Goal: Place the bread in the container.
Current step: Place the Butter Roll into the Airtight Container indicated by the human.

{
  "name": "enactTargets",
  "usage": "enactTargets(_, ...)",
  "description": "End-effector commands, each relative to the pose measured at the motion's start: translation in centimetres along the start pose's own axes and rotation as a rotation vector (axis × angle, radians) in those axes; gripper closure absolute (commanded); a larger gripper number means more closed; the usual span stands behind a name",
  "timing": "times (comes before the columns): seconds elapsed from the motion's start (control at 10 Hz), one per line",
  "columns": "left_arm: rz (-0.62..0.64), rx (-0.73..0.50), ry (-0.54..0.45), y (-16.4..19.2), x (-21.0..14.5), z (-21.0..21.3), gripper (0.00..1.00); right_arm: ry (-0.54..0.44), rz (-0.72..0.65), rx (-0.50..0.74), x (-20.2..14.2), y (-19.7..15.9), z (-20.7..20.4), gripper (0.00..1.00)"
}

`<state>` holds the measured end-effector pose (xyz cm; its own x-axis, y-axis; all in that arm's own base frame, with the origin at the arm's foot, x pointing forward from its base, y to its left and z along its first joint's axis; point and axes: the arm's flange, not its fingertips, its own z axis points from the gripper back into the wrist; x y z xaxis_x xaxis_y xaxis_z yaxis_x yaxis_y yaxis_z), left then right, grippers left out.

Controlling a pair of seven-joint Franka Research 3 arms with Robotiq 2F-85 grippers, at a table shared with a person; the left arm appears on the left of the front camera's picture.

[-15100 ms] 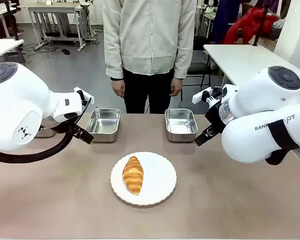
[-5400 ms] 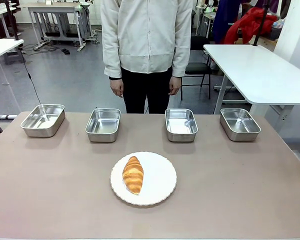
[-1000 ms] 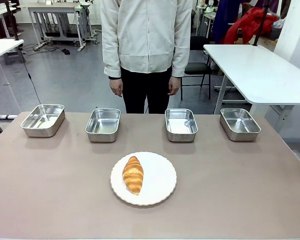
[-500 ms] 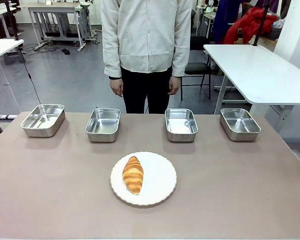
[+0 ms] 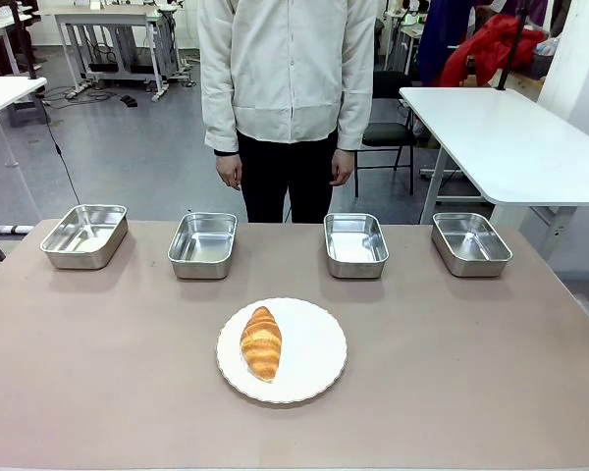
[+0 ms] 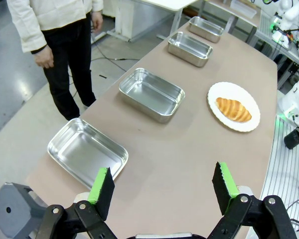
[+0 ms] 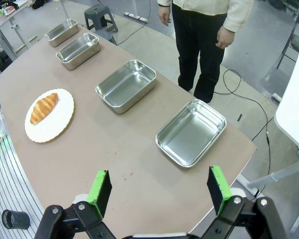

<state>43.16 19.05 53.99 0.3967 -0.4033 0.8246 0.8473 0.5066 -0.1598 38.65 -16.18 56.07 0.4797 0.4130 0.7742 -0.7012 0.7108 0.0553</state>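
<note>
The bread [image 5: 261,342] lies lengthwise on the left half of a round white plate [image 5: 314,368] at the middle of the bench [image 5: 128,392], touched by nothing. No container holds it: four alike steel trays stand empty in a row along the far edge, the far-left tray [image 5: 83,235], inner-left tray [image 5: 203,244], inner-right tray [image 5: 355,244] and far-right tray [image 5: 471,243], and which is meant cannot be told. The left pincer [image 6: 163,175] hangs spread wide and empty above the bench's left end, and the right pincer [image 7: 159,174] hangs likewise spread and empty above the right end. Both are well apart from the plate. In my judgement the bread is light, soft and flaky, with a crust that will crush or shed under hard pressure. It is best taken across its thick middle, pads on the two long flanks, with a gentle closure. The tapered darker ends would give a poor hold. Compared with the earliest frame, both arms have withdrawn from the front view, uncovering the two outer trays. The bread, the plate and the person [image 5: 291,88] standing with hands down at the far side are unchanged.
</note>
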Motion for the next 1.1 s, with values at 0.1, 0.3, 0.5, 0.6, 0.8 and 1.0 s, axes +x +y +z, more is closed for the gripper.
enactTargets(0.1,-0.012,0.001,-0.008,-0.16,0.07,0.14,0.00,-0.024,0.019,0.005,0.19,-0.19,-0.05,0.00)
enactTargets(0.3,-0.012,0.001,-0.008,-0.16,0.07,0.14,0.00,-0.024,0.019,0.005,0.19,-0.19,-0.05,0.00)
enactTargets(0.5,-0.012,0.001,-0.008,-0.16,0.07,0.14,0.00,-0.024,0.019,0.005,0.19,-0.19,-0.05,0.00)
enactTargets(0.6,-0.012,0.001,-0.008,-0.16,0.07,0.14,0.00,-0.024,0.019,0.005,0.19,-0.19,-0.05,0.00)
enactTargets(0.8,-0.012,0.001,-0.008,-0.16,0.07,0.14,0.00,-0.024,0.019,0.005,0.19,-0.19,-0.05,0.00)
enactTargets(1.0,-0.012,0.001,-0.008,-0.16,0.07,0.14,0.00,-0.024,0.019,0.005,0.19,-0.19,-0.05,0.00)
